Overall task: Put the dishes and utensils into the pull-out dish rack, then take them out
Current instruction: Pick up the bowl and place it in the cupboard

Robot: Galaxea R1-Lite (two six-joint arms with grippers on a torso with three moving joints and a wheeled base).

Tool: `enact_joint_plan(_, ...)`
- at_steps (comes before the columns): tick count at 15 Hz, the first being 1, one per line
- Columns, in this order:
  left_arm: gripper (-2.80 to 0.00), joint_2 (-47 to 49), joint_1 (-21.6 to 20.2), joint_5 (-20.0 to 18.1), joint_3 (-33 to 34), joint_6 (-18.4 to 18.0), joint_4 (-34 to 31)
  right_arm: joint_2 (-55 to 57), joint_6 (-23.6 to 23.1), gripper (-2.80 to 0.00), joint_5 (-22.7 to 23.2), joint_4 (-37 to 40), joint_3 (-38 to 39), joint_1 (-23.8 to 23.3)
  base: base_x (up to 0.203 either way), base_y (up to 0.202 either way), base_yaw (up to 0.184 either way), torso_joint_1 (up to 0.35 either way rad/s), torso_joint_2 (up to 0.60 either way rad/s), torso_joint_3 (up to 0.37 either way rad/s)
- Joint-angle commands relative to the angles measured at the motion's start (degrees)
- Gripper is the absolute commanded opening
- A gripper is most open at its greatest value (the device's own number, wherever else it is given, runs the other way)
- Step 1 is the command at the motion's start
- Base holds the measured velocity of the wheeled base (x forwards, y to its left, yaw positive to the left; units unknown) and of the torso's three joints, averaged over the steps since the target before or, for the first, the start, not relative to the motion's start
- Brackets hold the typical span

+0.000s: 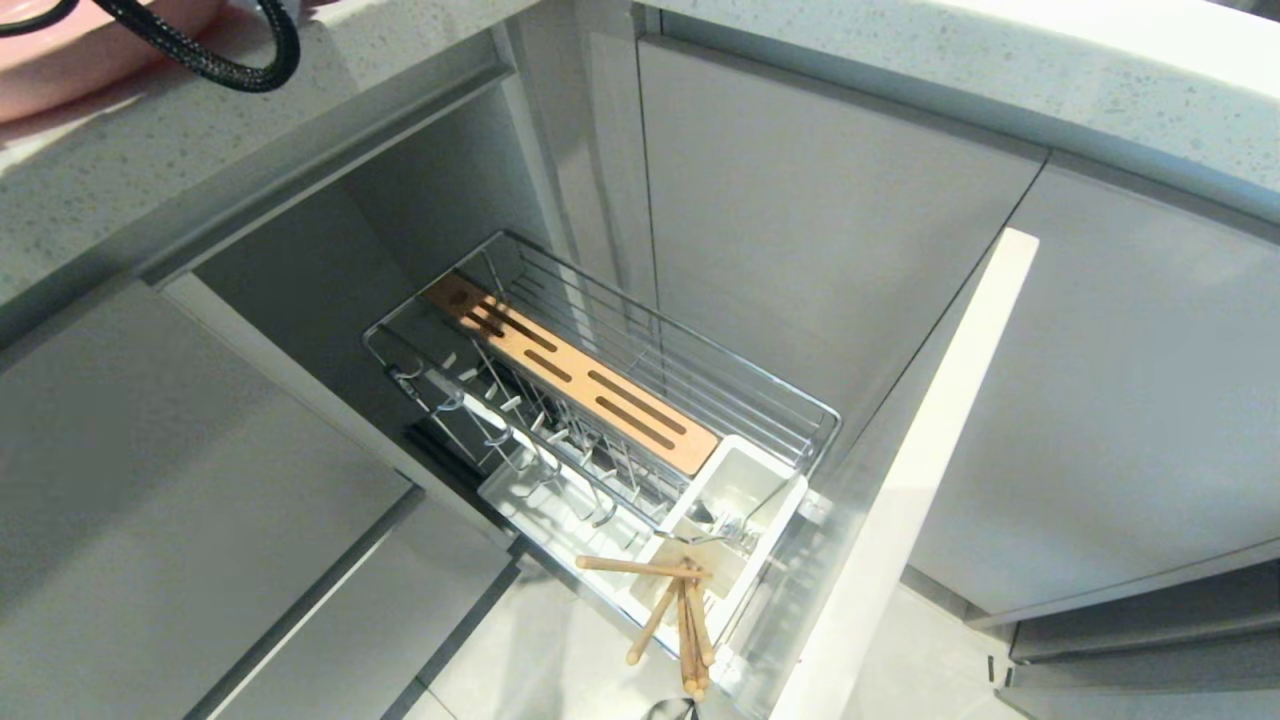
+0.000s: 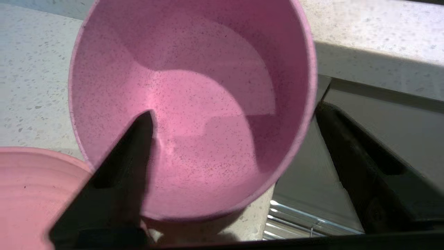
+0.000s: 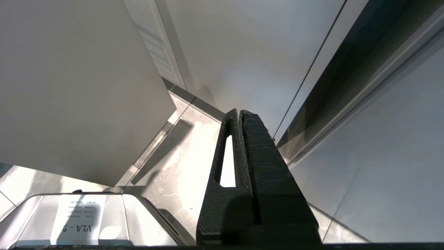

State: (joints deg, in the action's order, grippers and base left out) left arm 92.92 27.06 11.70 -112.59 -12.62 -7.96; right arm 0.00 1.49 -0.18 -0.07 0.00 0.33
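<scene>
In the left wrist view the pink bowl (image 2: 208,132) stands upright on the speckled countertop (image 2: 31,86), close to its edge. My left gripper (image 2: 236,109) is open above it, one finger (image 2: 128,166) reaching inside the bowl and the other (image 2: 357,166) outside its rim. The pink plate (image 2: 27,194) lies beside the bowl. The pull-out dish rack (image 1: 700,370) stands drawn out below. Wooden chopsticks (image 1: 685,620) and a silver utensil (image 1: 720,525) sit in its white box (image 1: 740,490). My right gripper (image 3: 240,111) hangs shut by the cabinet fronts.
The rack's pale front panel (image 1: 900,500) juts out on the right of the basket. A slotted wood strip (image 1: 570,375) runs along the rack. A black cable (image 1: 220,60) loops over the counter beside a pink dish (image 1: 60,60). Grey cabinet doors (image 1: 830,230) flank the opening.
</scene>
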Motion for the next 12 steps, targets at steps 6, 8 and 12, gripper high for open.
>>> enact_joint_plan(6, -2.8, -0.44, 0.1, 0.08, 0.07, 0.05, -0.04, 0.0, 0.01, -2.8, 0.01, -0.01, 0.09, 0.03, 0.0, 0.0, 0.0, 0.0, 0.0, 0.0)
enact_joint_plan(8, -2.8, -0.82, 0.18, 0.07, 0.09, 0.05, -0.12, 0.0, 0.01, -2.8, 0.01, -0.01, 0.09, 0.02, 0.0, 0.0, 0.0, 0.0, 0.0, 0.0)
enact_joint_plan(12, -2.8, -1.6, 0.97, 0.21, 0.09, 0.01, -0.21, 0.0, 0.01, -2.8, 0.01, -0.01, 0.08, 0.04, 0.0, 0.0, 0.0, 0.0, 0.0, 0.0)
